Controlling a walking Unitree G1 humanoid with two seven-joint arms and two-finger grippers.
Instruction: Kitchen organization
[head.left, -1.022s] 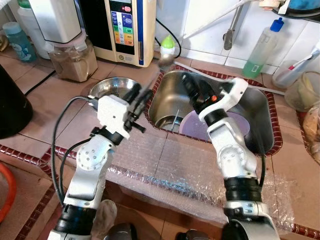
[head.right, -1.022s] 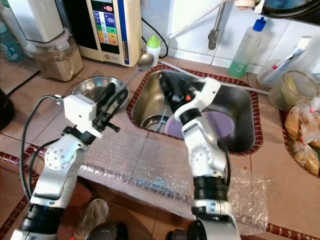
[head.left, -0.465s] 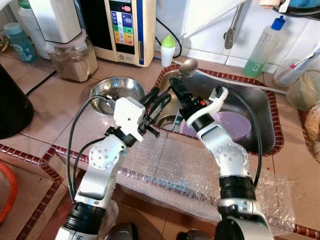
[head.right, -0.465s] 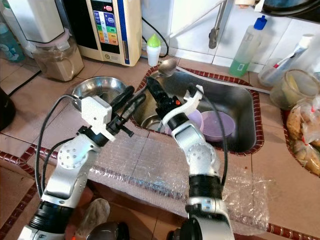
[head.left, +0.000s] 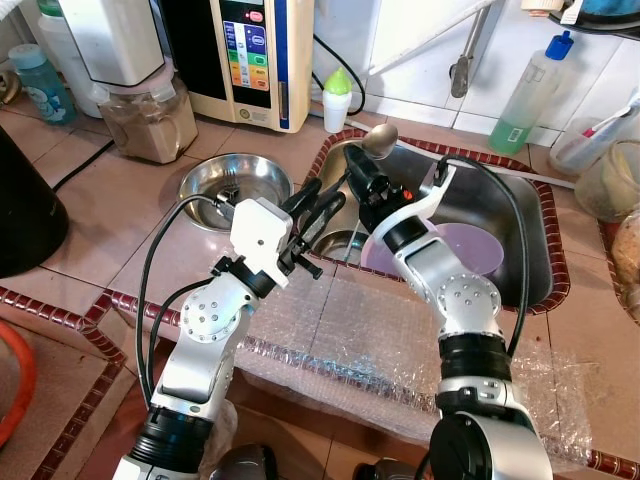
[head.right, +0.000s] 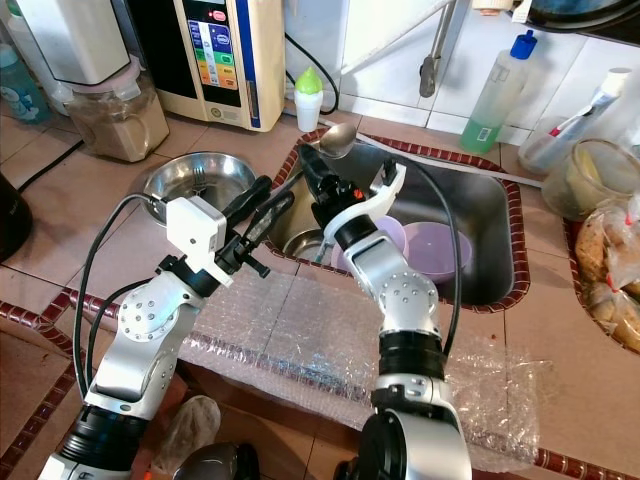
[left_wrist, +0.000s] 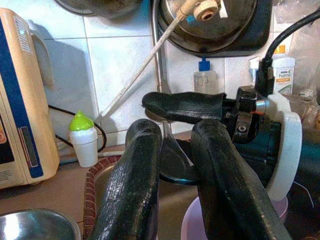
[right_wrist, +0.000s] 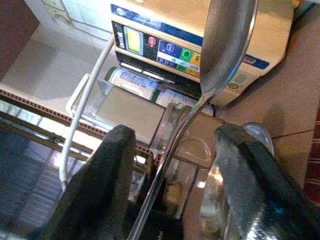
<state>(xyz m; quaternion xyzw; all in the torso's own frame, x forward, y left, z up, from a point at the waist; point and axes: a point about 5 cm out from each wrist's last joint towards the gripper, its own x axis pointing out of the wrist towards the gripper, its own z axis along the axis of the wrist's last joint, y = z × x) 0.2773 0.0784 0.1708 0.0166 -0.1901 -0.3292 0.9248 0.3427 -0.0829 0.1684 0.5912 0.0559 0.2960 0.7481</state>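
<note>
Gripping a spoon (head.left: 378, 140) over the sink (head.left: 520, 215), right gripper (head.left: 362, 178) jaws parted

Word "home" on the label of a white bottle (left_wrist: 283, 75), rest of its print too small

Beige tiled counter (head.left: 100, 215) with red-brown trim, white tiled wall (head.left: 410, 50), apparently daylit.

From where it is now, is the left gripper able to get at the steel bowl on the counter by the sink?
Probably yes. The left gripper hovers open at the sink's left rim, and the steel bowl sits just beside it on the counter with nothing between. The right gripper, open around the spoon, stays on the sink side.
</note>
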